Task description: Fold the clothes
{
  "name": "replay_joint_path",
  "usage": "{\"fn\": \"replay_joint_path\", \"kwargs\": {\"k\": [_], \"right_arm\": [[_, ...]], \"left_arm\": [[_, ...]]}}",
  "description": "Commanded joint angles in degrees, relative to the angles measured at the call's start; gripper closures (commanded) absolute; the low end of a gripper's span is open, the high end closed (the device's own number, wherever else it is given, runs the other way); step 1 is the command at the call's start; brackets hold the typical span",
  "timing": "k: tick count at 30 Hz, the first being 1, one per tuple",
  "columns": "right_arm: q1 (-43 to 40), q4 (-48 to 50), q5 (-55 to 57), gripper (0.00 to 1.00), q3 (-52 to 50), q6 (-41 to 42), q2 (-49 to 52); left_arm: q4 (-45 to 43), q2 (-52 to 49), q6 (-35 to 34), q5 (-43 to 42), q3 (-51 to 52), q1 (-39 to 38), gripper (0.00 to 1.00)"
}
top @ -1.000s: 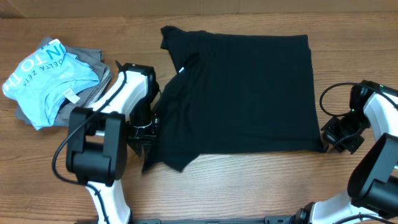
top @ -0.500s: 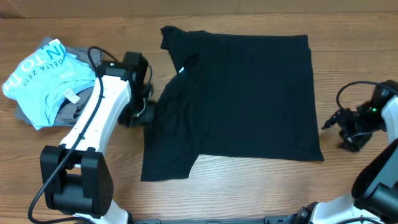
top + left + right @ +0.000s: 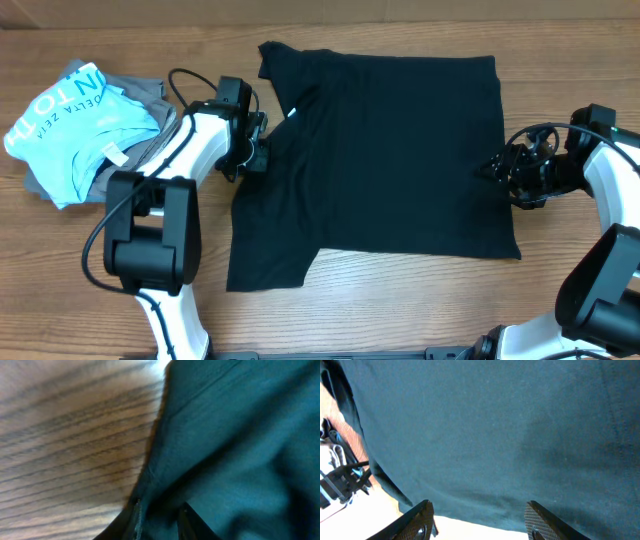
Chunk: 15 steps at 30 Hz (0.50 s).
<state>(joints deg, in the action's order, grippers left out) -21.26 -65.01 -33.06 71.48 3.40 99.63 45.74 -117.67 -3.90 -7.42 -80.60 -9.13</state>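
Note:
The clothes, a plain black T-shirt (image 3: pixel 390 150), lie spread flat across the middle of the wooden table, with a small white neck label (image 3: pixel 292 112) showing near the top left. My left gripper (image 3: pixel 257 152) is at the shirt's left edge. In the left wrist view its gripper (image 3: pixel 160 522) stands narrow, with the hem of the dark fabric (image 3: pixel 240 435) between the fingers. My right gripper (image 3: pixel 500 170) hovers over the shirt's right edge. In the right wrist view its gripper (image 3: pixel 480 522) is wide open, nothing between the fingers, with the fabric (image 3: pixel 485 425) and its edge just beyond.
A light blue shirt with white lettering (image 3: pixel 70 125) lies on grey garments (image 3: pixel 145 95) at the far left, close to my left arm. Bare wooden table (image 3: pixel 400 300) runs along the front edge and to the right of the shirt.
The shirt's lower left flap dropped flat. My left gripper opened, moved up the left edge and lowered towards the hem. My right gripper opened and moved from the bottom right corner up onto the right edge.

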Motion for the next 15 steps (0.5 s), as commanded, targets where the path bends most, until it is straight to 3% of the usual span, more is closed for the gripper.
{"fn": "replay_joint_path", "kwargs": {"k": [1,2,3,8,15], "right_arm": [[0.42,0.26,-1.14,0.38,1.36,-0.87,-1.7],[0.42,0.31,-1.05,0.38,1.36,-0.87,-1.7],[0.42,0.39,-0.7,0.38,1.36,-0.85,-1.7],[0.44,1.75,1.95,0.38,1.14,0.24,-1.66],[1.9,8.79,7.61,0.38,-2.14,6.69,-1.57]], "left_arm": [[0.5,-2.95,0.81,3.58,-0.11,0.26,0.89],[1.07,-3.61,0.55,4.68,-0.11,0.28,0.96],[2.25,-4.13,-0.87,6.71,-0.11,0.37,0.96],[13.64,-4.39,-19.96,23.52,-0.11,2.97,0.96],[17.62,-4.37,-20.55,22.23,-0.15,5.57,0.93]]}}
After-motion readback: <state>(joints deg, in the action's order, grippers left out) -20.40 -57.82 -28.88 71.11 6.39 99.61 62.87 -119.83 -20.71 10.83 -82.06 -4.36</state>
